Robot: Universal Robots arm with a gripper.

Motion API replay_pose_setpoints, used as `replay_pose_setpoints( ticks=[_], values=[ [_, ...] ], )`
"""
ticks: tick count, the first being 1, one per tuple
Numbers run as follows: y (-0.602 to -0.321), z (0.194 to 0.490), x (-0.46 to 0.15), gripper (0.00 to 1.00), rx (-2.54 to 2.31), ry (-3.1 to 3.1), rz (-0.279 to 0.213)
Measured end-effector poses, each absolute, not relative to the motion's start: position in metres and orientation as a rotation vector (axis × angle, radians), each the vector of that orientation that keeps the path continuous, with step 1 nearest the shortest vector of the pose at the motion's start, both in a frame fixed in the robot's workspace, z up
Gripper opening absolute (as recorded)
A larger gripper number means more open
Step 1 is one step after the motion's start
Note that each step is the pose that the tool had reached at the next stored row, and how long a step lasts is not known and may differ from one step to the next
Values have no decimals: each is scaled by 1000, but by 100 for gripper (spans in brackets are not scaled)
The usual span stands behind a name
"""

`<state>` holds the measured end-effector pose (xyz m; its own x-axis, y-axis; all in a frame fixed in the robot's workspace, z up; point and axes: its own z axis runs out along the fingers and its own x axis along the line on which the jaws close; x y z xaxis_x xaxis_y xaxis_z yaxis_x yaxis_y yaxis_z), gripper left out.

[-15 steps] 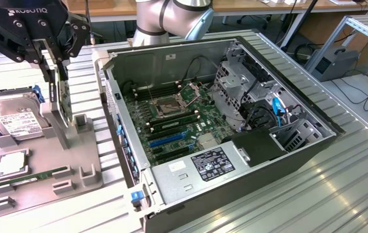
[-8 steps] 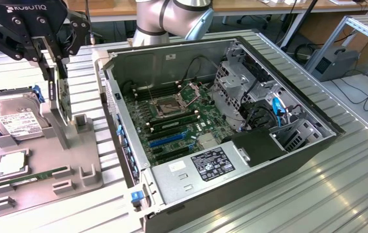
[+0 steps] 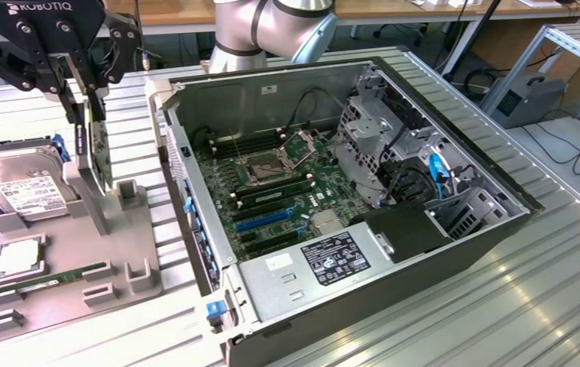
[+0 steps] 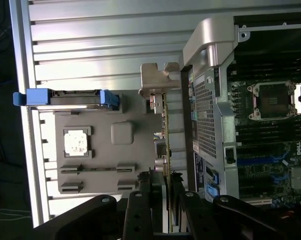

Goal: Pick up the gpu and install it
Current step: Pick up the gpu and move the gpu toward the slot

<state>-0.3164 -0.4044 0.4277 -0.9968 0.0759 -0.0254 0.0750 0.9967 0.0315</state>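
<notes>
plainly, the gripper is clamped on the gpu, which stands on edge over the tray, at 9 o'clock from the case. its long axis seems to run 12 to 6, with the bracket end away from the fingers. the thin grip could let it twist and snag the case wall.

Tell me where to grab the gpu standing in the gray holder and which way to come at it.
Probably best: pinch the gpu across its two flat faces at the upper long edge, coming straight down from above. It stands on edge in the gray holder, and the gripper is already clamped on that edge. Avoid the silver bracket at one end.
</notes>
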Motion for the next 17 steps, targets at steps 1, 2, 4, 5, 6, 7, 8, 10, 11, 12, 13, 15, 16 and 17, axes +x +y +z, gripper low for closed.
replay_pose_setpoints(
  ticks=[1, 2, 4, 5, 6, 7, 8, 10, 11, 12, 13, 15, 16, 17],
  values=[
    [-404, 428, -316, 27, 118, 3112, 48],
    [-404, 429, -316, 27, 118, 3112, 48],
    [-404, 430, -316, 27, 118, 3112, 48],
    [-404, 430, -316, 27, 118, 3112, 48],
    [-404, 431, -316, 27, 118, 3112, 48],
    [-404, 432, -316, 27, 118, 3112, 48],
    [-404, 432, -316, 27, 118, 3112, 48],
    [-404, 434, -316, 27, 118, 3112, 48],
    [-404, 434, -316, 27, 118, 3112, 48],
    [-404, 435, -316, 27, 118, 3112, 48],
    [-404, 435, -316, 27, 118, 3112, 48],
    [-404, 437, -316, 27, 118, 3112, 48],
    [-404, 437, -316, 27, 118, 3112, 48],
    [-404, 438, -316, 27, 118, 3112, 48]
  ],
)
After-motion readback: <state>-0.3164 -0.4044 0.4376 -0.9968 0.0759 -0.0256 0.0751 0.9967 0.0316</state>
